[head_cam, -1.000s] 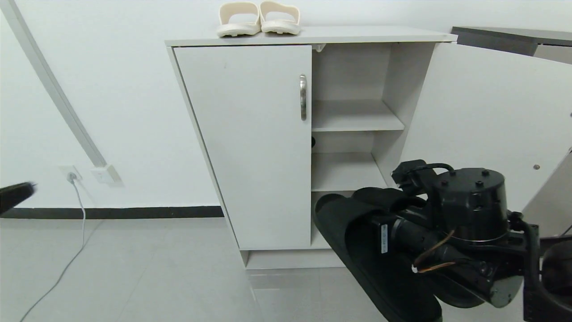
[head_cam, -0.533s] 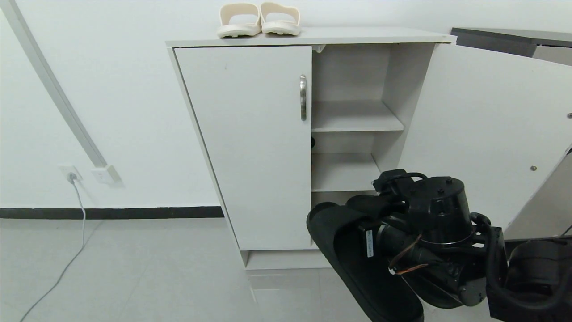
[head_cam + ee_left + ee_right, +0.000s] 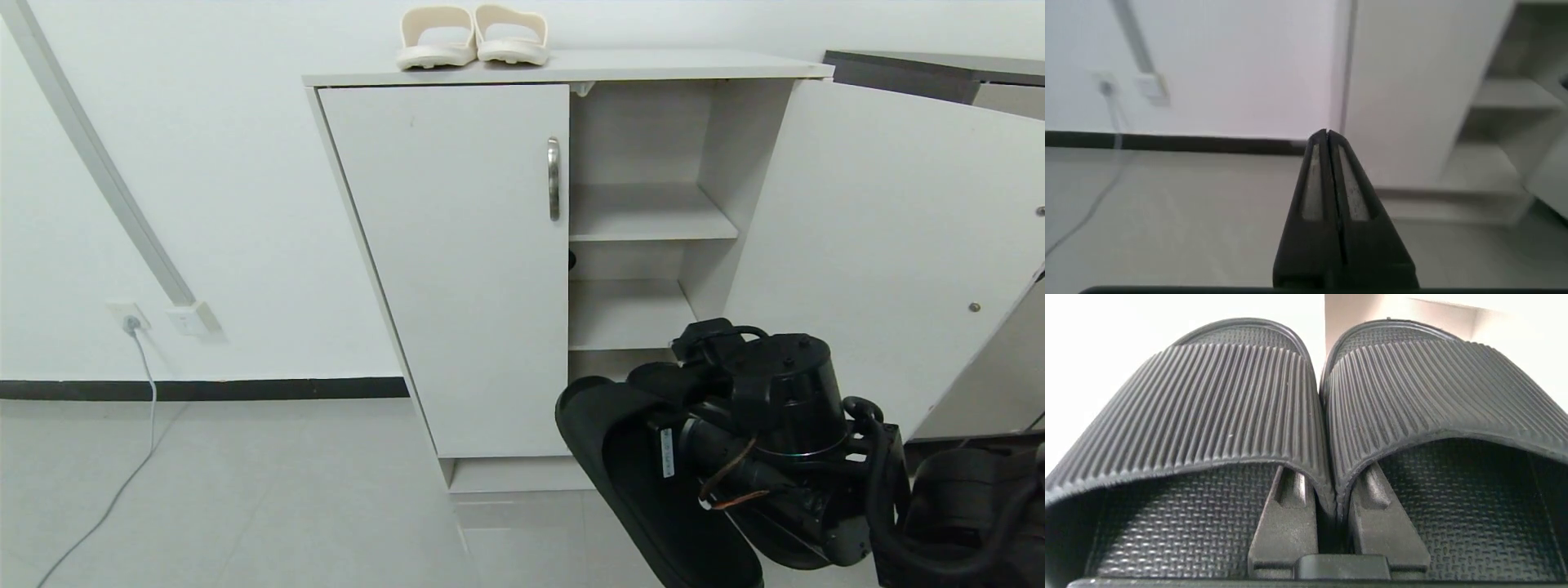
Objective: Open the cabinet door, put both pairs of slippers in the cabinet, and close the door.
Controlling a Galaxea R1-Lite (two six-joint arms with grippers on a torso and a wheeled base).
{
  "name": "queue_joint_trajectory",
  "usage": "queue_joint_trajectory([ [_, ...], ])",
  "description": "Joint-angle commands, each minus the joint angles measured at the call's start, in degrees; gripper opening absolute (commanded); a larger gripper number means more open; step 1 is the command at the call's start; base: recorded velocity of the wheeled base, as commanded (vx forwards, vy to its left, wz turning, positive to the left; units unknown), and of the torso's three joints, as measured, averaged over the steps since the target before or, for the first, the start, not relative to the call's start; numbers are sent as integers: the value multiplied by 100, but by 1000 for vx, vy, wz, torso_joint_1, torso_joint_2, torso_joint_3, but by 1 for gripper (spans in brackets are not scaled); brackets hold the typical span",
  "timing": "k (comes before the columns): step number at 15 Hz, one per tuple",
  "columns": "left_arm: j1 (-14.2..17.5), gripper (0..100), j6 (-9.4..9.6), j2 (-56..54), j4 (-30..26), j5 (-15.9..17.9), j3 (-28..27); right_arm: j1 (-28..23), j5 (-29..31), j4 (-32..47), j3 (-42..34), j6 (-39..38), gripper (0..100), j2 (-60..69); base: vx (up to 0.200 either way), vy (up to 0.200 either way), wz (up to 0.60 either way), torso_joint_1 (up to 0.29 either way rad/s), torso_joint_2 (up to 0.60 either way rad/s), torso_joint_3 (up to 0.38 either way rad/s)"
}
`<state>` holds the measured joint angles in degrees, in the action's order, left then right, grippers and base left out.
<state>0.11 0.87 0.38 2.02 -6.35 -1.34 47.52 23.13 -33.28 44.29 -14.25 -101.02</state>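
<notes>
**A:** Head view first: what does the cabinet [image 3: 653, 64] hold?

**B:** Its right door [image 3: 882, 229] stands open and its left door [image 3: 445, 269] is shut, with shelves [image 3: 645, 212] showing inside. The cream slippers [image 3: 472, 34] sit side by side on top. The black slippers [image 3: 645, 465] hang tilted on the right arm, before the lowest opening. I can't tell if the toes pass its edge.

**A:** And the room?

**B:** Grey tiled floor [image 3: 245, 490], white wall [image 3: 204, 163], a socket [image 3: 126, 317] with a cable [image 3: 122, 482].

**A:** Left wrist view?

**B:** The left gripper [image 3: 1327, 188] has its jaws pressed together, above the floor.

**A:** Right wrist view?

**B:** The right gripper [image 3: 1327, 506] has one finger inside each black slipper, jaws clamped on the straps' touching sides.
</notes>
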Motion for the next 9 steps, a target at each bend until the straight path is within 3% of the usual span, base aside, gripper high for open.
queue_joint_trajectory([
  [1,-2,0,45,-38,-238,336,134,29,-1,-12,-8,1,0,-40,0,0,0,0,0,0],
  [2,-2,0,124,-38,-211,714,134,38,-1,-65,-43,1,0,-84,0,0,0,0,0,0],
  [3,-2,0,239,-38,-211,811,134,38,-1,-117,-52,1,0,-154,0,0,0,0,0,0],
  [9,-11,0,124,-38,-220,846,134,319,157,-1242,-61,555,0,-532,0,0,0,0,0,0],
])
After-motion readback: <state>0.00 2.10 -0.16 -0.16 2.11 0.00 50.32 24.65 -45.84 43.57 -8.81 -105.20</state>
